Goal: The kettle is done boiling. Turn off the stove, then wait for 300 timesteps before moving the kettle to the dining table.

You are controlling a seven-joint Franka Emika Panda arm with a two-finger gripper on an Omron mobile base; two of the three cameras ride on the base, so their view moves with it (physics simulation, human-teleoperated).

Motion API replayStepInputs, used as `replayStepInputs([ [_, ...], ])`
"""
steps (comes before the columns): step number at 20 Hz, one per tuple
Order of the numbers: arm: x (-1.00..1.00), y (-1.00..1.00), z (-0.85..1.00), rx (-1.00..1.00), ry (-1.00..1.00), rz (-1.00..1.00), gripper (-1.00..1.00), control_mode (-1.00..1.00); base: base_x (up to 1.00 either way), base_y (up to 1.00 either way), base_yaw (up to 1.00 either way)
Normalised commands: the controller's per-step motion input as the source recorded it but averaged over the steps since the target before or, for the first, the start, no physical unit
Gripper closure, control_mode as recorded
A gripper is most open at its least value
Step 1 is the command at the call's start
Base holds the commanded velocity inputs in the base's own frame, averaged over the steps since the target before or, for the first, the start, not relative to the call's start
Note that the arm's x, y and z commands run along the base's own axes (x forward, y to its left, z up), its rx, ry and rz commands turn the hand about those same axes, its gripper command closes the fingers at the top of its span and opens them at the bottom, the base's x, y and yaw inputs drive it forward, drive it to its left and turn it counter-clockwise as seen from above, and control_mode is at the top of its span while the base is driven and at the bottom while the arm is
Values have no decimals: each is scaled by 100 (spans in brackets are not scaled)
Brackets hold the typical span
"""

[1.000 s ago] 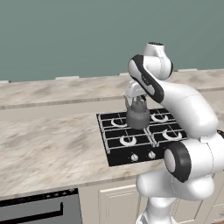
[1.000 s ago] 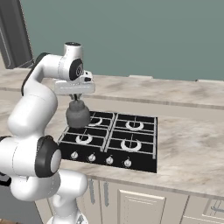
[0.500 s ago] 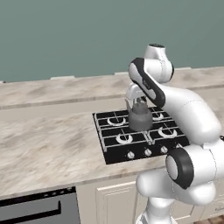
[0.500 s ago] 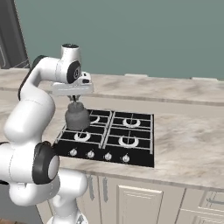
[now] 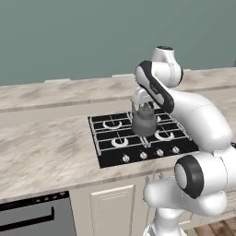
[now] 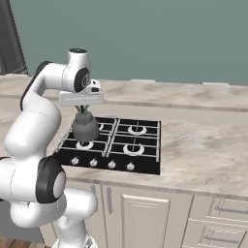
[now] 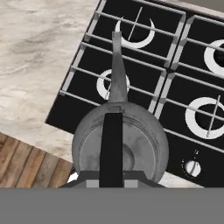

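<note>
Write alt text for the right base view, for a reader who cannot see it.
A white robot arm's gripper holds a dark grey kettle by its handle, lifted above the left side of a black four-burner stove. The stove is set in a marble counter with cream cabinets below and a green wall behind.

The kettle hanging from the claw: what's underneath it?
Under the kettle lies the stove: black top, grey grates, white burner rings. The kettle's body covers the part directly below it.

squat dark grey kettle (image 5: 144,120) hangs upright above the black four-burner stove (image 5: 138,137).
</note>
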Motion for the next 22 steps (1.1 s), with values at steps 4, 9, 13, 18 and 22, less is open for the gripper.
replayStepInputs([
  [4, 0, 0, 0, 0, 0, 0, 100, 100, -58, -38, -7],
  [9, 0, 0, 0, 0, 0, 0, 100, 100, -65, -25, -7],
  [13, 0, 0, 0, 0, 0, 0, 100, 100, -24, -11, -20],
  [18, 0, 0, 0, 0, 0, 0, 100, 100, -8, -12, -36],
  [22, 0, 0, 0, 0, 0, 0, 100, 100, -2, -13, -42],
])
